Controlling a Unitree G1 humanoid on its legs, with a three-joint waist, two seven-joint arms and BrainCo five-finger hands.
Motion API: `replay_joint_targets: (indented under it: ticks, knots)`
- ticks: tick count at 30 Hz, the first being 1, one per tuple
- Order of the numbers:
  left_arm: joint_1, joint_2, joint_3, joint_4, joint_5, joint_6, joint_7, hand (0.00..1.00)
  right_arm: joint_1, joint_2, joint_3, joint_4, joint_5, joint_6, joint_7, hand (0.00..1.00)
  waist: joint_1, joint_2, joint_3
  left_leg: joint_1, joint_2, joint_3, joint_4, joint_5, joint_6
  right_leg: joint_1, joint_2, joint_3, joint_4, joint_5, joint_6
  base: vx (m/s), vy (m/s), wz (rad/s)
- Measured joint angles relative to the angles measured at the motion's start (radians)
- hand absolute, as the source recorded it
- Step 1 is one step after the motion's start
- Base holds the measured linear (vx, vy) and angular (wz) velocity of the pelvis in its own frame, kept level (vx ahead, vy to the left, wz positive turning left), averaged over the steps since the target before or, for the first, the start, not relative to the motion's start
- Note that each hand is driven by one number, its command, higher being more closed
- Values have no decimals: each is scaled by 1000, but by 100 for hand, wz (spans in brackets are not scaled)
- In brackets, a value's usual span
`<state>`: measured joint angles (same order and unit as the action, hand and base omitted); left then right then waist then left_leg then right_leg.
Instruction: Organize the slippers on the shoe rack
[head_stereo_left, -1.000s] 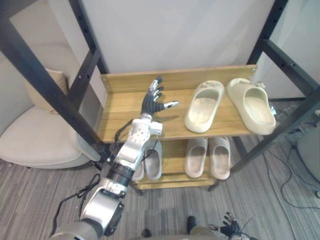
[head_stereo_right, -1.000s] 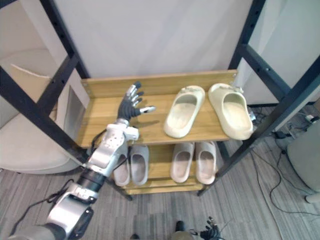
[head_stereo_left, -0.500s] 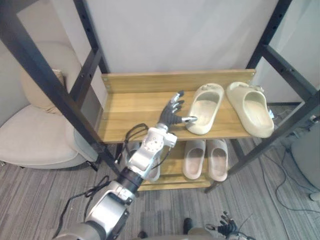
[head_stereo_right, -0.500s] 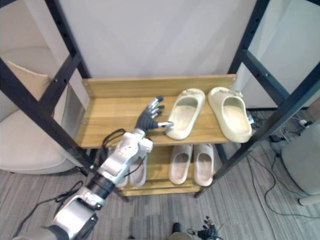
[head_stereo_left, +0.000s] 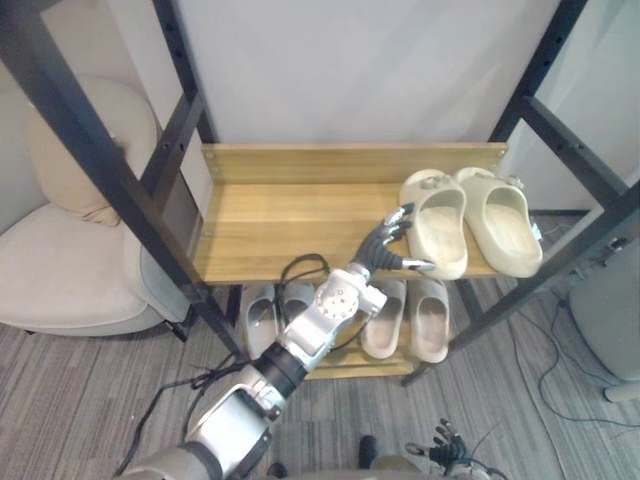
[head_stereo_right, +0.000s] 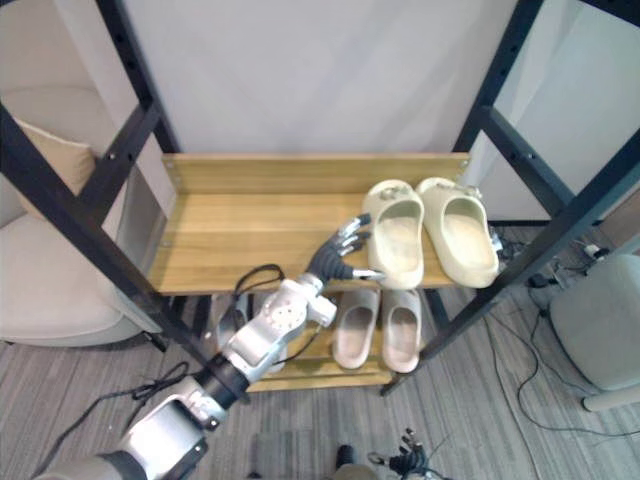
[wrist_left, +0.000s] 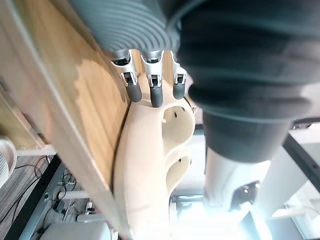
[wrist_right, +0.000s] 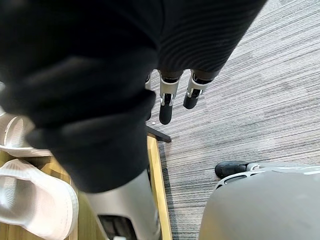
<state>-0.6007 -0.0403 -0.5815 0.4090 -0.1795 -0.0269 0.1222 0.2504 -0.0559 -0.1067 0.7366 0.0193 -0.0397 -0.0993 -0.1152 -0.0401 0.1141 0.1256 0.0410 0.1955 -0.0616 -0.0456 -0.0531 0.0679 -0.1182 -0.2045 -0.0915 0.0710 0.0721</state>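
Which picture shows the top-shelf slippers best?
The left eye view: both cream slippers sit whole, side by side, the left hand against one. The right eye view shows the same; the left wrist view sees one side.

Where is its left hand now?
The left hand is on the top shelf, right of centre, straight fingers touching the left slipper of the cream pair.

We see a white wall (head_stereo_left: 350, 70) behind, grey striped carpet (head_stereo_left: 60, 385) below, a cream armchair (head_stereo_left: 60, 260) at left, and black metal posts (head_stereo_left: 95, 150).
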Motion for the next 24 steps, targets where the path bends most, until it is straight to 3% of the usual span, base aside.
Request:
replay_joint_targets:
  ticks: [17, 24]
  knots:
    - [-105, -62, -14, 15, 0, 12, 31, 0, 35, 9, -6, -53, 1, -1, -8, 0, 8, 4, -3, -17, -1, 17, 12, -1, 0, -32, -7, 30, 28, 0, 6, -19, -5, -3]
    - [-99, -54, 37, 15, 1, 13, 27, 0, 42, 7, -11, -53, 2, -4, -8, 0, 6, 25, -24, -15, -1, 18, 13, 0, 0, -31, -5, 25, 30, -1, 6, -5, -1, 0]
